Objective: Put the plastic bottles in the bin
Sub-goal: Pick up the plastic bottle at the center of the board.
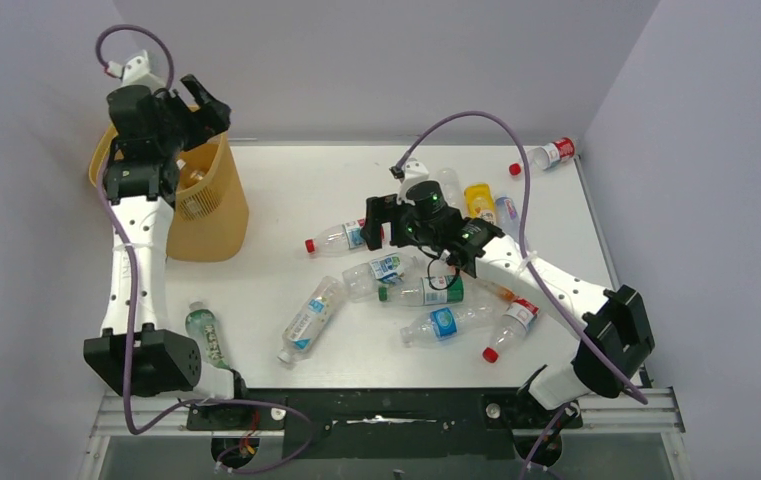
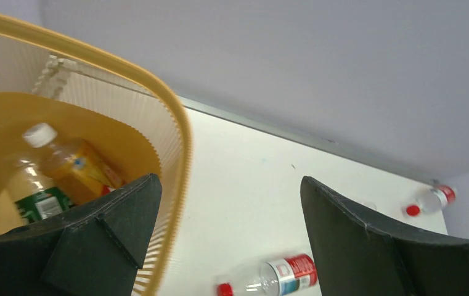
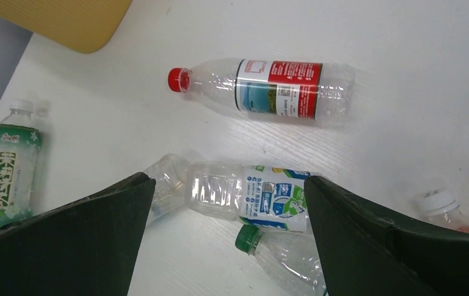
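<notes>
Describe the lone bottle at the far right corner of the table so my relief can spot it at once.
Start from the white rectangular table and follow its right edge to the far corner. There lies a small clear plastic bottle with a red label and red cap. The other red-capped bottles lie in or beside the central cluster; this one lies alone, well apart from them.

Bin (image 1: pixel 211 215) far left on table (image 1: pixel 286 190); bottles (image 1: pixel 443 322) scattered right; others inside bin.

Bright, even, diffuse light; soft shadows beside the plastic bottles (image 3: pixel 269 89); slight blur inside the bin (image 2: pixel 184 148).
</notes>
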Available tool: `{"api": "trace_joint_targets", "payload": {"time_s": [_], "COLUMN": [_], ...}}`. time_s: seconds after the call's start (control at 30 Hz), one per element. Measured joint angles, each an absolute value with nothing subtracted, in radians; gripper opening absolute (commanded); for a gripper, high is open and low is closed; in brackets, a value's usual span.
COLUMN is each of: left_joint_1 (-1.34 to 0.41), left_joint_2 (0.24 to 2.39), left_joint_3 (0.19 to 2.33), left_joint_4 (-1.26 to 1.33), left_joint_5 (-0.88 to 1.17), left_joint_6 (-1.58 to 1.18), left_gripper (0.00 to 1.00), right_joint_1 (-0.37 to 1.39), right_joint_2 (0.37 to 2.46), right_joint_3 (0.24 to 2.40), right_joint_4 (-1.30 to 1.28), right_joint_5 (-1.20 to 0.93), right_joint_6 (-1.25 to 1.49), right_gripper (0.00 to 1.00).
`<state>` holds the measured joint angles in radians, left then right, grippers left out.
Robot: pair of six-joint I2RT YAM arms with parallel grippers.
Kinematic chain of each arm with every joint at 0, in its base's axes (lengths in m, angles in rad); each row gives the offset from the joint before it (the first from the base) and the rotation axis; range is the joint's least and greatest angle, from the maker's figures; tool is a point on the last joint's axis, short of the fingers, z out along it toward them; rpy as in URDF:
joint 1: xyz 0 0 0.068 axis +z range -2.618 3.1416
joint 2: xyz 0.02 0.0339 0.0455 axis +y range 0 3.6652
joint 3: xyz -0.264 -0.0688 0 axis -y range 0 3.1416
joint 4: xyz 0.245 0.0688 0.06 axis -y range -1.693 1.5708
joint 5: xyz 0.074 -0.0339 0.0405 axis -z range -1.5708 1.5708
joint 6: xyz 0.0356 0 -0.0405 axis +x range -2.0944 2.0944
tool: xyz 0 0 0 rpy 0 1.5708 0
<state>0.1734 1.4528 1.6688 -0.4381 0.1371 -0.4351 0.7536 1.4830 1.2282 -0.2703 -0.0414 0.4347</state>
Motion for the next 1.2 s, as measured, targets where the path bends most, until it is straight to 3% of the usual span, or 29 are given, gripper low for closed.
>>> {"api": "trace_joint_targets", "payload": {"time_s": [0.5,0.7,1.0,1.2], "left_joint_1": [-0.245,-0.327,-0.373,-0.379], "left_joint_2": [1.437,1.449,1.494,1.502], "left_joint_3": [1.535,1.476,1.452,1.452], "left_joint_4": [-0.451,-0.453,-0.453,-0.452], "left_joint_5": [0.056,0.03,0.013,0.007], "left_joint_6": [-0.381,-0.38,-0.379,-0.376], "left_gripper": [0.84,0.84,0.84,0.84], "right_joint_1": [0.665,0.486,0.39,0.32], "right_joint_2": [1.483,1.522,1.716,1.777], "right_joint_3": [1.116,1.162,1.302,1.324], "right_joint_4": [-0.324,-0.389,-0.449,-0.459], "right_joint_5": [-0.009,0.071,0.191,0.198], "right_joint_6": [0.44,0.431,0.368,0.333], "right_gripper": [1.0,0.92,0.78,0.75]}}
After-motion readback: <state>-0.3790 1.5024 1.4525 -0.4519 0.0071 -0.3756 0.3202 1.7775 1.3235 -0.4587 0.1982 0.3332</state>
